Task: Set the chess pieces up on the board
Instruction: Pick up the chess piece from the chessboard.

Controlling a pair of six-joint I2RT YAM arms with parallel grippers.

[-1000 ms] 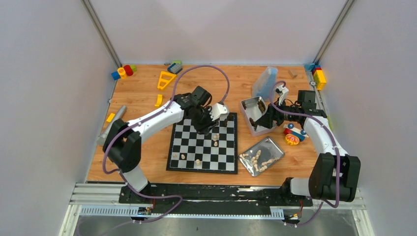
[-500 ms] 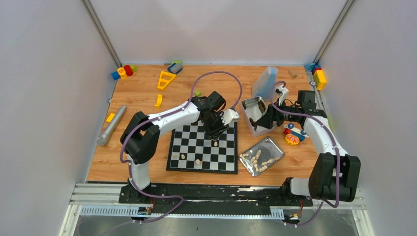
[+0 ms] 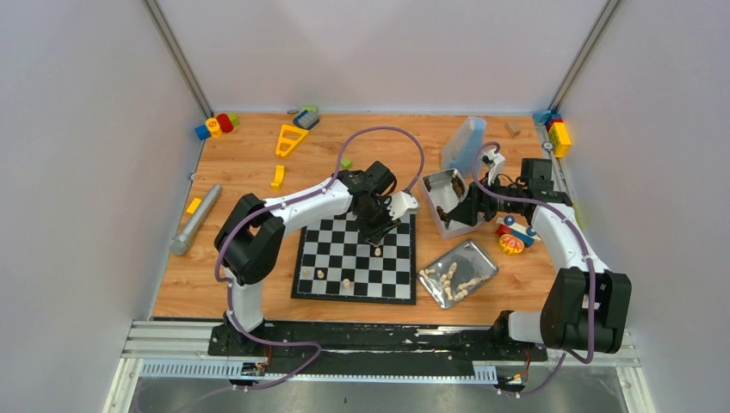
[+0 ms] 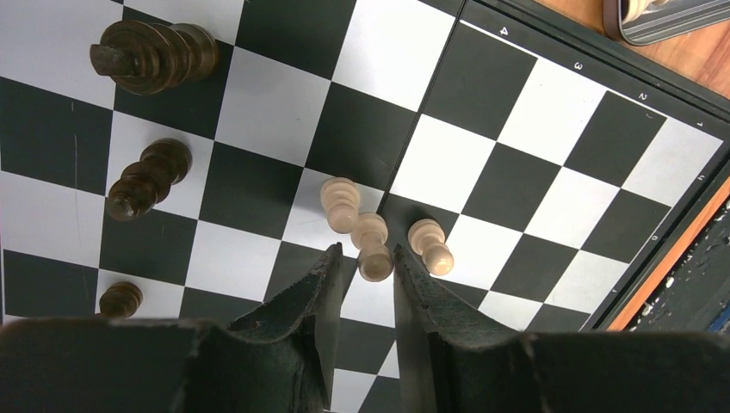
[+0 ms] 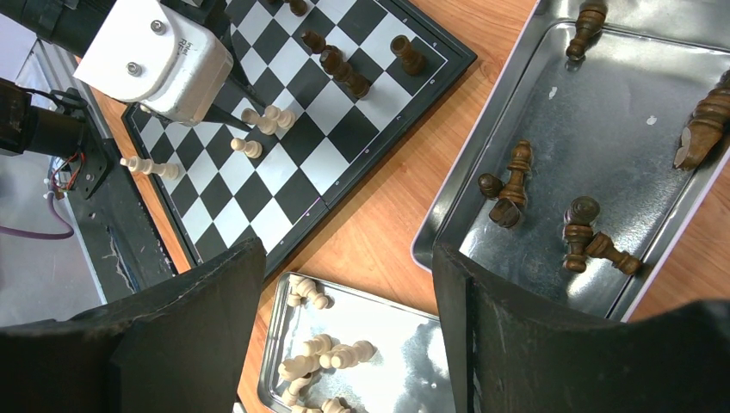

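My left gripper [image 4: 366,258] hangs tip-down over the flat black-and-white checked board [image 4: 534,112]. Its fingers are narrowly parted, and a small cream wooden pawn [image 4: 374,249] stands between the tips. A sliver of gap shows on one side, so I am not pinching it. Two more cream pawns [image 4: 341,204] flank it just beyond my tips, and three dark brown pieces [image 4: 146,179] sit farther off to one side.

My right gripper [image 5: 346,249] is spread wide and holds nothing. The shiny metal tray of cream pieces [image 5: 405,344] shows between its fingers, and the second metal tray [image 5: 551,112], holding dark pieces, lies beyond the tips.
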